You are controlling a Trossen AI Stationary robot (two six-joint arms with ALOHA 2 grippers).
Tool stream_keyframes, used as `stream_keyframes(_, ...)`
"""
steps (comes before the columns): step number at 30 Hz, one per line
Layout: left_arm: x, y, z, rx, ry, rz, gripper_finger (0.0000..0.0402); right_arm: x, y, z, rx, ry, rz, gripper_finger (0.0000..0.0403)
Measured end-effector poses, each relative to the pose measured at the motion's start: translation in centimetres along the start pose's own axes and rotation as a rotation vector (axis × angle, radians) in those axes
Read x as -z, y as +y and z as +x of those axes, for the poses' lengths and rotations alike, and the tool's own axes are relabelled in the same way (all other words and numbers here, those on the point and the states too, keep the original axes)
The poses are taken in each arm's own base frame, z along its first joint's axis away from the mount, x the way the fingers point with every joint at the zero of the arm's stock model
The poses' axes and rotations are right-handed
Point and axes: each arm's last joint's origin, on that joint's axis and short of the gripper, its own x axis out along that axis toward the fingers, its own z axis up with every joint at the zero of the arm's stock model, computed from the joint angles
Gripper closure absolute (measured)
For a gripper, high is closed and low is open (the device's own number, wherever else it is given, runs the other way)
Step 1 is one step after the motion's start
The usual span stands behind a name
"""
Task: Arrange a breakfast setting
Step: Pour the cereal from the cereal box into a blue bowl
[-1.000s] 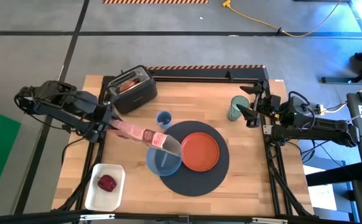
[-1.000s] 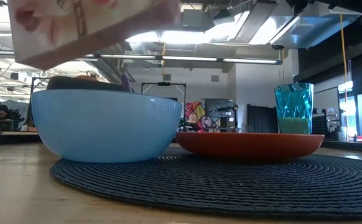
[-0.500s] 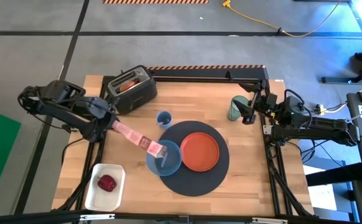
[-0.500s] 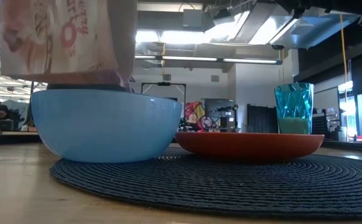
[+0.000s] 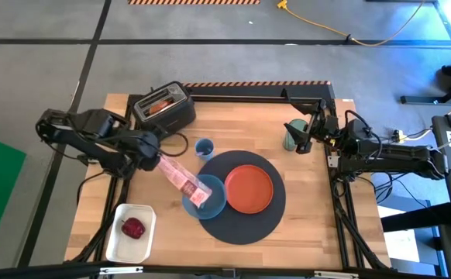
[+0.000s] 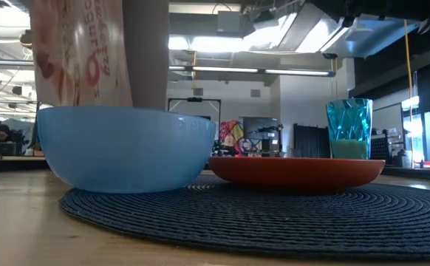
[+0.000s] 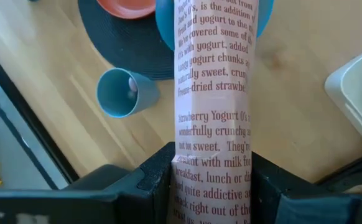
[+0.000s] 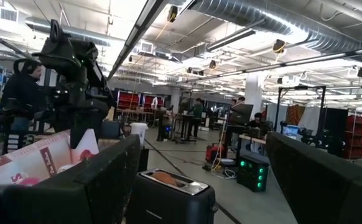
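My left gripper [image 5: 153,160] is shut on a pink cereal box [image 5: 182,180]. The box slants down with its far end over the blue bowl [image 5: 210,203]. The bowl and the orange plate [image 5: 249,188] sit on the round dark mat [image 5: 241,225]. My right gripper [image 5: 301,138] is open, high above the translucent green cup [image 5: 290,136] at the table's far right. It does not touch the cup. The red apple [image 5: 133,228] lies in a white tray [image 5: 115,242]. Toast [image 8: 167,178] sticks out of the black toaster [image 5: 163,110]. A spoon stands in the small blue cup. My left gripper pinches the cereal box near its closed end [image 7: 211,167], one finger [image 7: 159,177] on each broad face. The fingers come from the table's left, slanting down, in line with the box's length. The box is lifted clear and tilted, its far end [image 5: 199,195] down over the bowl.
A small blue cup [image 5: 204,148] stands on the wood just beyond the mat, close to the box's path. The toaster is at the far left. The white tray is at the near left corner. A black frame rail [image 5: 256,94] runs along the far edge.
My left gripper has gone toward the table's right and the bowl, tipping the cereal box steeper, so its far end now points down into the bowl. My right gripper has moved a little toward the table's left, still well above the green cup.
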Motion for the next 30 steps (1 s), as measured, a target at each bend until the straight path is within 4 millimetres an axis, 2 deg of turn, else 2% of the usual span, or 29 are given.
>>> stream_keyframes(11,-1.7,0.1,1.7,0.022,0.060,0.083,0.0265,0.0,0.0,0.1,0.009,0.000,-0.017,0.0068)
stream_keyframes(14,-1.9,0.1,1.0,-0.036,0.061,0.109,0.0265,0.0,0.0,0.1,0.009,0.000,-0.017,0.0068)
stream_keyframes(22,-2.8,-0.1,-2.4,-0.136,-0.032,0.166,0.0264,0.1,0.0,0.1,0.009,0.002,-0.022,0.0068)
stream_keyframes(30,-3.5,-0.6,-1.9,-0.136,0.018,0.205,0.0264,0.1,0.0,0.1,0.009,0.008,-0.026,0.0068)
